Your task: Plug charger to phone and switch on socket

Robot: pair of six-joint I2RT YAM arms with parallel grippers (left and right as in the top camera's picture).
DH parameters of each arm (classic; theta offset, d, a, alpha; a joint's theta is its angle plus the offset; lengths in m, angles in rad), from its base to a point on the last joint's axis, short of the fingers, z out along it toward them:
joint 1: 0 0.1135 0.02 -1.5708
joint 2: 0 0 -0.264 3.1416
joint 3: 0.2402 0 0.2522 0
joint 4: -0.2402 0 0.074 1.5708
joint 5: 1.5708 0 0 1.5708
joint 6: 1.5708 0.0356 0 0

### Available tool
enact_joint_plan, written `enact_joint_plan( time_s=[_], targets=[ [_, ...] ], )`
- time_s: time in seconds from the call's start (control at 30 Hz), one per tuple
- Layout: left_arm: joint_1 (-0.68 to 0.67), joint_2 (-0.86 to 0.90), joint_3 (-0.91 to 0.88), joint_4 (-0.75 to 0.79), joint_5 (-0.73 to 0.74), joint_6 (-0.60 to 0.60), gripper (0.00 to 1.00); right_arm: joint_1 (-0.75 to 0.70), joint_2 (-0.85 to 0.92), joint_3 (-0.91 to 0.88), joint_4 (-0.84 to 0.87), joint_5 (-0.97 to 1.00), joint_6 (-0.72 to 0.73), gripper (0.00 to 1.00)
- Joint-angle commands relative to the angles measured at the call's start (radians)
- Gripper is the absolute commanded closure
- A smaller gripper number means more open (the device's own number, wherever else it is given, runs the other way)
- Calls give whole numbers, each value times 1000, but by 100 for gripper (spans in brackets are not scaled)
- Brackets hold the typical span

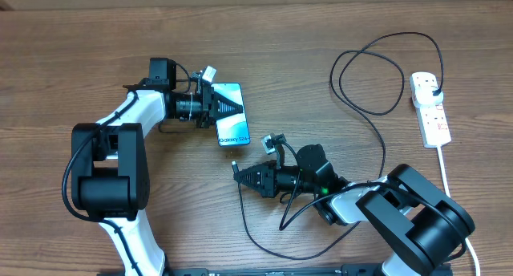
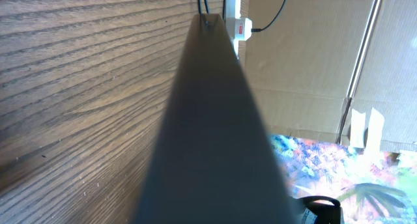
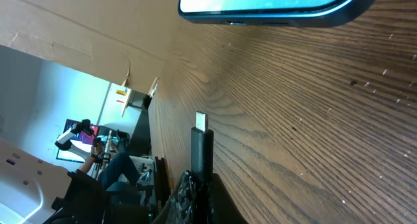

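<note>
The phone (image 1: 232, 123) is held up over the table's middle with its blue "Galaxy" screen up. My left gripper (image 1: 223, 107) is shut on its far end; in the left wrist view the phone (image 2: 215, 133) fills the middle as a dark wedge that hides the fingers. My right gripper (image 1: 244, 176) is shut on the charger's connector (image 1: 235, 167), its tip a short way from the phone's near end. In the right wrist view the connector (image 3: 201, 139) stands out of the jaws (image 3: 208, 191) and points at the phone's bottom edge (image 3: 280, 6), still apart. The black cable loops to the socket (image 1: 430, 107).
The charger's white plug (image 1: 434, 90) sits in the socket's far outlet. The socket's thick white cord (image 1: 449, 180) runs toward the front right edge. Cable loops (image 1: 369, 75) lie behind and right of my right arm. The socket also shows in the left wrist view (image 2: 240, 25).
</note>
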Motion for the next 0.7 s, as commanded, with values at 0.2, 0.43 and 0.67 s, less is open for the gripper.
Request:
enact_joint_plan(
  time_s=[0.2,0.43,0.67],
  targets=[
    [-3,0,22,1,41,-10,96,2,-5,-2,-22,44,-10,97],
    [-3,0,22,1,41,-10,96,2,-5,-2,-22,44,-10,96],
    [-3,0,22,1,41,-10,96,2,-5,-2,-22,44,-10,96]
  ],
)
